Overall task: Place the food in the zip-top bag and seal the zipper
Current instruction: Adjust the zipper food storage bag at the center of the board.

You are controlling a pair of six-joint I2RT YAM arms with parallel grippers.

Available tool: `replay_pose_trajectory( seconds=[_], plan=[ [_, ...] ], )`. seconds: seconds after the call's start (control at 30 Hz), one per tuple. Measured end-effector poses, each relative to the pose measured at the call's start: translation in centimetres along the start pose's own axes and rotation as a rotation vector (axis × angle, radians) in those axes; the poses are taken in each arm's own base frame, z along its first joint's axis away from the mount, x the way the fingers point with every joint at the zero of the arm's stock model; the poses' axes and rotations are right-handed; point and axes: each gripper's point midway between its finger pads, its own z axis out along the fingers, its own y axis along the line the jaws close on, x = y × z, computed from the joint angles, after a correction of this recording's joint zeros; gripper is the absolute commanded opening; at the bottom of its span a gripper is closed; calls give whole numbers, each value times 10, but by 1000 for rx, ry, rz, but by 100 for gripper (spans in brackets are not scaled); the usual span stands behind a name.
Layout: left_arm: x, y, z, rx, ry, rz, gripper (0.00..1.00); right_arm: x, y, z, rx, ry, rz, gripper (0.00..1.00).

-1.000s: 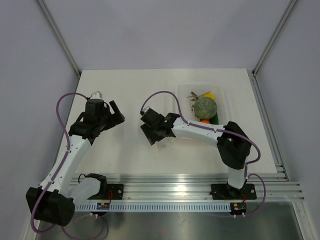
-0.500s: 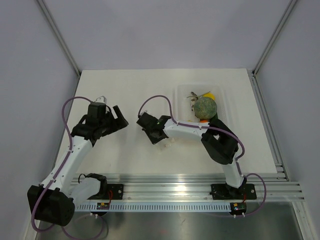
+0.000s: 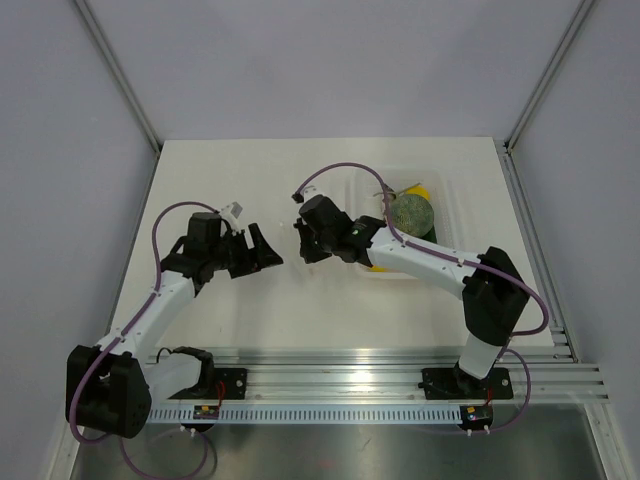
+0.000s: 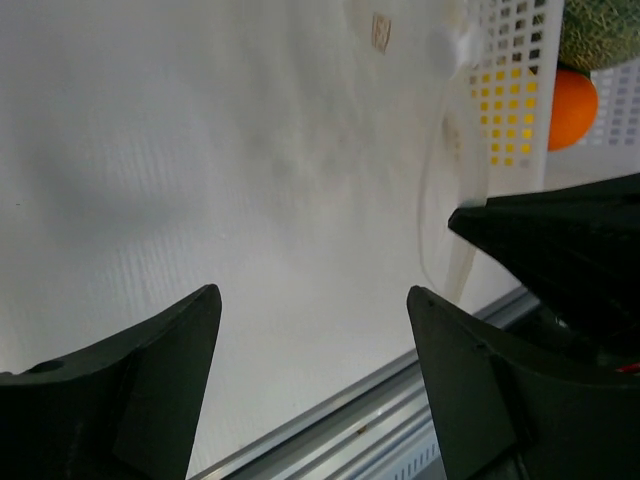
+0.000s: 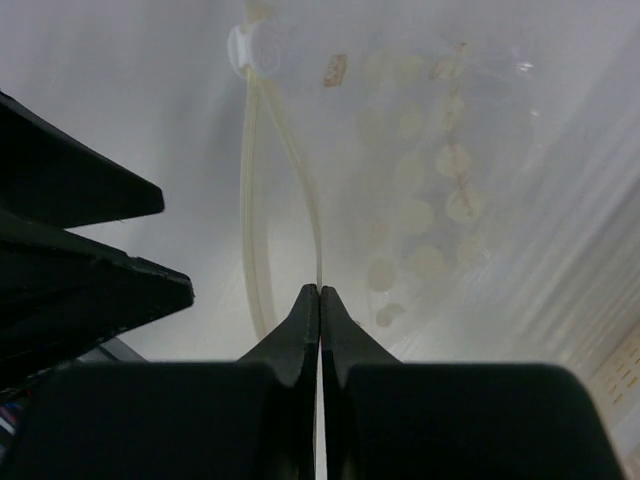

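Now right claw [image 5: 319,289] tight on zip-top bag [image 5: 420,150], left claw [image 4: 312,292] wide apart, tray [image 4: 505,100] with melon [image 3: 410,212] beside.

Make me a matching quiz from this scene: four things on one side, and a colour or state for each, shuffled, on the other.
Things:
1. left gripper
2. right gripper
3. melon
4. lemon

Colour or state:
A. yellow
B. jaws apart, holding nothing
C. grey-green
D. shut on the zip-top bag

Pairs: 1-B, 2-D, 3-C, 4-A
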Motion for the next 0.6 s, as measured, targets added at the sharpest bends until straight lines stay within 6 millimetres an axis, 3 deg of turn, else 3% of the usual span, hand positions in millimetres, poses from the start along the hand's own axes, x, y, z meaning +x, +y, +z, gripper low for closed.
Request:
replay_pose_trajectory(
  seconds=[0.13,0.27,0.37,0.6],
  plan=[
    [-2,-18,2,81,-1,25,78,-21,7,-7,-55,-58,62,0],
    [2,-36,6,168,0,32,78,-17,14,-7,-94,-38,94,0],
    [6,-39,8,192,6,17,75,-16,19,-8,-114,-30,110,0],
    [2,-36,13,171,2,11,53,-11,23,-6,-140,-17,138,0]
  ],
)
